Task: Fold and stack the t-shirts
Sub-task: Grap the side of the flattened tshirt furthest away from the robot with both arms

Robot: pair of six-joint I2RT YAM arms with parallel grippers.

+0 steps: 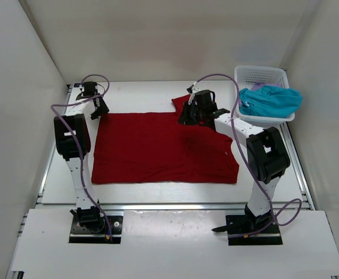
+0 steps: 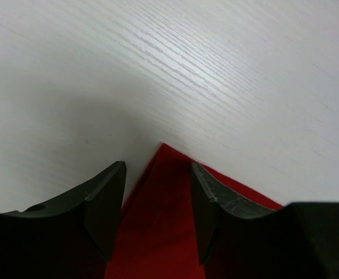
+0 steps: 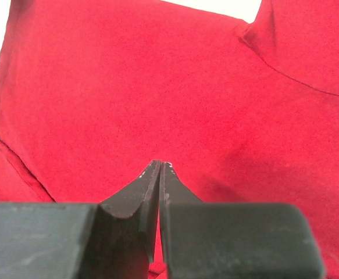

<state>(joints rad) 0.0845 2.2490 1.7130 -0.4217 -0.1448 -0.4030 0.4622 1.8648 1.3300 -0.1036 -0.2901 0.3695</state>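
Bright, even and diffuse from overhead in the top view; white walls (image 1: 157, 35) and table (image 1: 152, 96) close to washed out, yet without hard glare. Only soft shadows: a dark smudge on the red shirt (image 1: 152, 151) beside the right gripper (image 1: 195, 115), faint grey beside the arms (image 1: 73, 145). Sharp from centre to edges. From the left wrist, a broad soft shadow on the table ahead of the fingers (image 2: 102, 197), grain crisp farther out, fingers dark and slightly blurred. From the right wrist, saturated red, weave barely resolved, a dim patch right of the fingertips (image 3: 152, 180), table blown out white at the top
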